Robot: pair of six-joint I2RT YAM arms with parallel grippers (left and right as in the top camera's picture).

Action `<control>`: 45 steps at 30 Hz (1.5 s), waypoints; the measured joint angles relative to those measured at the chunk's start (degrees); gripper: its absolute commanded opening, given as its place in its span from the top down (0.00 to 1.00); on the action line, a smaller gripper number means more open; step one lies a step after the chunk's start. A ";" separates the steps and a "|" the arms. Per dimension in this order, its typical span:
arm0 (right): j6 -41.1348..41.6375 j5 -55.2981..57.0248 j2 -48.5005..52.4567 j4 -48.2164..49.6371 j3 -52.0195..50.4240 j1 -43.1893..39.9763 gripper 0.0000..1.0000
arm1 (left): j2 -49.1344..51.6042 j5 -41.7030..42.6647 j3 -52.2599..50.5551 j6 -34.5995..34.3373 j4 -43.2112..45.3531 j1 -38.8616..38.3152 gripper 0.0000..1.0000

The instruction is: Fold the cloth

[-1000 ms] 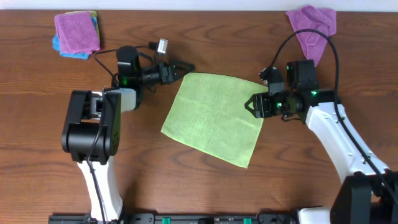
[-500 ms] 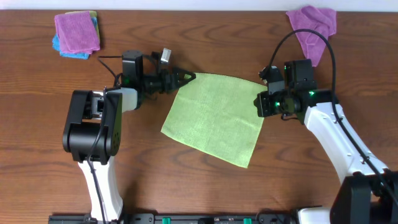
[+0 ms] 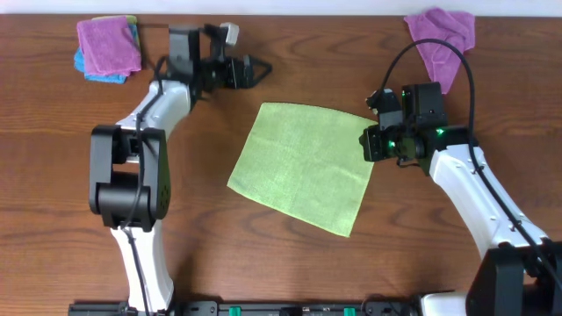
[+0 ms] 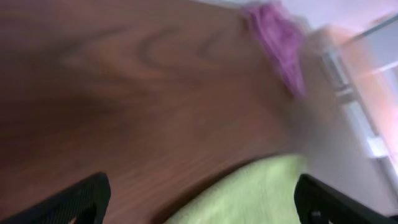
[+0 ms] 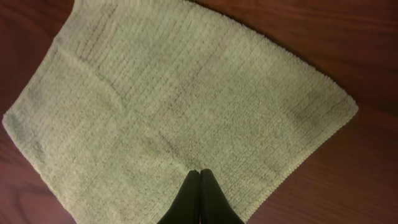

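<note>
Cloth [image 3: 301, 167]: lay flat, mid-table [image 3: 53, 175], one corner toward the far edge. Right gripper [image 5: 200, 176]: fingers together, tips above the cloth's right edge, the nearer arm; no pinched fabric discernible. Left gripper [image 3: 253, 68]: fingers apart, beyond the far corner, clear of it.

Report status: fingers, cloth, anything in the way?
Left gripper open, over bare table, clear of the cloth. Right gripper fingers shut, tips above the cloth's right edge; grip unconfirmed. Cloth flat, unfolded. Nothing on it; purple cloths at far corners.

Purple cloth [image 3: 108, 44] atop blue cloth [image 3: 85, 67] far left, crumpled purple cloth [image 3: 442, 39] far right, wooden table [image 3: 290, 263]
</note>
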 measured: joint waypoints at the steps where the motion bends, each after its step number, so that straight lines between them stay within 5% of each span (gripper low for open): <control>1: 0.02 0.04 0.00 0.24 0.00 0.00 0.99 | 0.00 -2.89 2.38 2.62 -4.76 -0.55 0.04; 9: 0.50 0.72 0.00 3.91 0.02 0.00 0.99 | -0.02 -15.98 8.52 13.68 -27.65 -3.48 0.04; 15: 1.20 3.85 0.02 5.46 0.02 -0.07 0.99 | -0.02 -26.97 8.55 16.13 -35.54 -9.75 0.02; 17: 1.36 4.59 0.02 5.53 0.02 -0.70 0.99 | -0.02 -30.08 8.55 16.02 -35.52 -12.59 0.18; 19: 1.49 5.31 0.02 5.55 0.02 -2.82 0.99 | -0.02 -32.33 8.55 15.98 -35.54 -15.39 0.57; 20: 1.57 5.44 0.02 5.57 0.02 -3.98 0.99 | -0.02 -32.98 8.55 16.02 -35.54 -16.06 0.89; 21: 1.75 5.66 0.02 5.60 0.02 -5.18 0.99 | -0.02 -33.57 8.55 16.02 -35.52 -16.68 0.94; 28: 2.21 4.63 0.02 5.60 0.02 -13.35 0.99 | -0.02 -37.40 8.55 12.44 -31.91 -17.62 0.94; 45: 2.12 3.17 0.04 5.60 0.02 -13.55 0.99 | 2.16 -37.73 8.52 8.02 -27.80 -17.66 0.94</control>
